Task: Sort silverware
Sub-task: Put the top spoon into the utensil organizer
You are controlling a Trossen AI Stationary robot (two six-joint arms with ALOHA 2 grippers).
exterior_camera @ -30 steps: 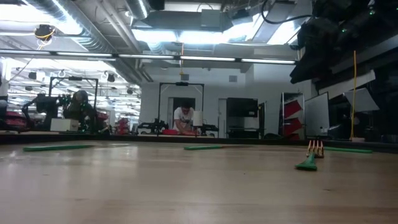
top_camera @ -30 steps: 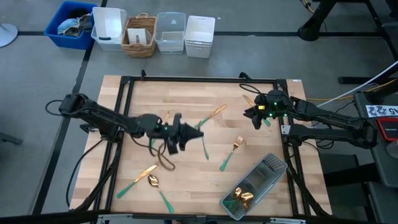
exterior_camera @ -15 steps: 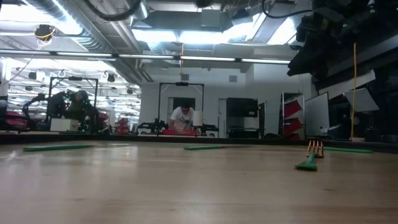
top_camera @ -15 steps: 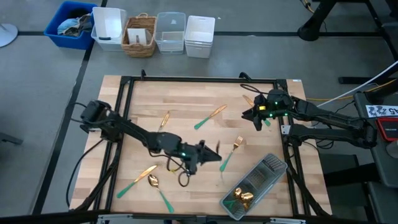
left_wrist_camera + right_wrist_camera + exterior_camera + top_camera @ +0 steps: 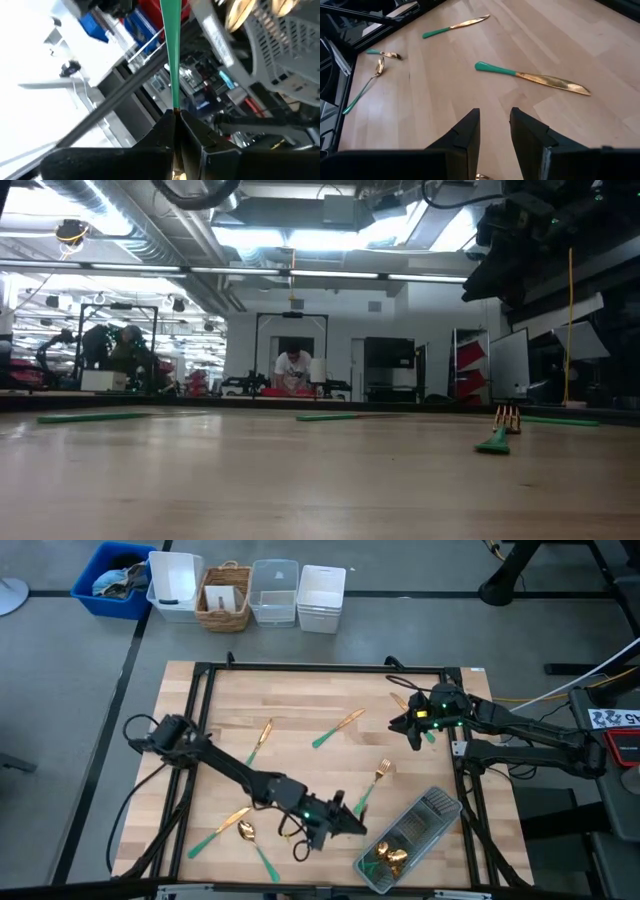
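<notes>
The silverware has gold heads and teal handles and lies scattered flat on the wooden table: a knife [image 5: 262, 735], another piece [image 5: 338, 727], a fork [image 5: 372, 785], and a spoon and a knife [image 5: 238, 827] near the front left. My left gripper [image 5: 338, 824] hovers beside the clear tray [image 5: 432, 812] and is shut on one teal-handled piece [image 5: 170, 50]. My right gripper [image 5: 413, 722] is open near the far right edge, over a knife [image 5: 535, 77], touching nothing. My left gripper pinches the piece between its two fingers [image 5: 162, 127] at the lower end of the teal handle [image 5: 173, 102], where gold begins. The fingers hide the head. The handle sticks out crosswise to the fingers, and the piece is lifted clear of the table.
Gold heads [image 5: 386, 857] lie in the tray's near end. Bins and a basket [image 5: 225, 595] stand beyond the far edge. A black frame [image 5: 320, 668] runs around the table. In the low view the fork [image 5: 500, 436] lies at the right and a person [image 5: 294, 370] works far behind.
My left gripper has swung from the table's middle toward the near right, ending beside the tray, carrying the teal-handled piece with it and staying shut. The right arm has kept still.
</notes>
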